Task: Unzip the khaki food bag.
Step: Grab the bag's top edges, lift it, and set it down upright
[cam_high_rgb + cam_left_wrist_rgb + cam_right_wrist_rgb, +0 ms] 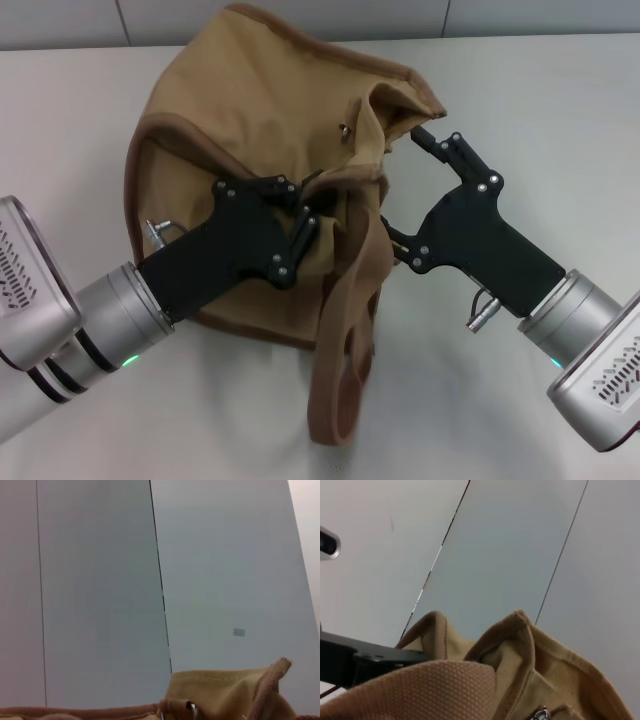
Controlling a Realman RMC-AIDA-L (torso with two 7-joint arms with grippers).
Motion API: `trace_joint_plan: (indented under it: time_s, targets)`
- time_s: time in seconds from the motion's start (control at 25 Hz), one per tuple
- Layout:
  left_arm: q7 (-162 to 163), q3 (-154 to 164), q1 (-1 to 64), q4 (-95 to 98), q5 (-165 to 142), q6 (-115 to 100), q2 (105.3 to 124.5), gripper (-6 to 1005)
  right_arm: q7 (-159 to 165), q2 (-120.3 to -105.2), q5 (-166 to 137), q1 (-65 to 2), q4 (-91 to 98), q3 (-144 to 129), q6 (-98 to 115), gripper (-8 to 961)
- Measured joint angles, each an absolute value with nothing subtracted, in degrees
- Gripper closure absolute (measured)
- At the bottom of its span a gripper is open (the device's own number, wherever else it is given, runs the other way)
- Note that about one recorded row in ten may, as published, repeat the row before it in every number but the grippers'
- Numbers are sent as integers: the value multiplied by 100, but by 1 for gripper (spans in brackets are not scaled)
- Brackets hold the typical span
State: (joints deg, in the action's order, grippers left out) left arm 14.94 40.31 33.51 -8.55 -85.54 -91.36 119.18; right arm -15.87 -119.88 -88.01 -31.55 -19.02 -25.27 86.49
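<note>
Khaki food bag [230, 130]: lay slumped on its side at the middle of the pale tabletop [560, 110], between the two arms.
Progress: top looked gaping near the right hand, so the zipper seemed at least partly undone; the zipper line itself was hidden, so what remained was unclear.
Left hand [300, 215]: pressed against the bag's middle fold, apparently pinching canvas; fingertips buried in cloth, so cannot tell.
Right hand [400, 185]: fingers spread wide, one at the bag's open mouth, one by the handle.
Material: tan woven canvas, soft and crumpled, edged in brown trim.
Handle [345, 370]: broad brown webbing loop, trailing toward the robot.
Fittings: small metal snap [346, 129] on the upper face.
</note>
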Motion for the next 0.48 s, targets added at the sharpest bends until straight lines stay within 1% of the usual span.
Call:
trace_joint_plan:
  time_s: [0.2, 0.44, 0.48]
  targets:
    - [1494, 4034, 3334, -889, -8556, -9132, 11919, 944, -1528, -11989, -8807, -3140, -2074, -2287, 8530, 107]
    - [1494, 4035, 3331, -924, -8562, -9134, 11918, 944, -1506, -11988, -8815, -3136, -2184, -2177, 8411, 180]
    - [1494, 4035, 3331, -945, -8564, -9129, 11918, 943, -1505, -11988, -8816, -3137, -2199, -2176, 8411, 223]
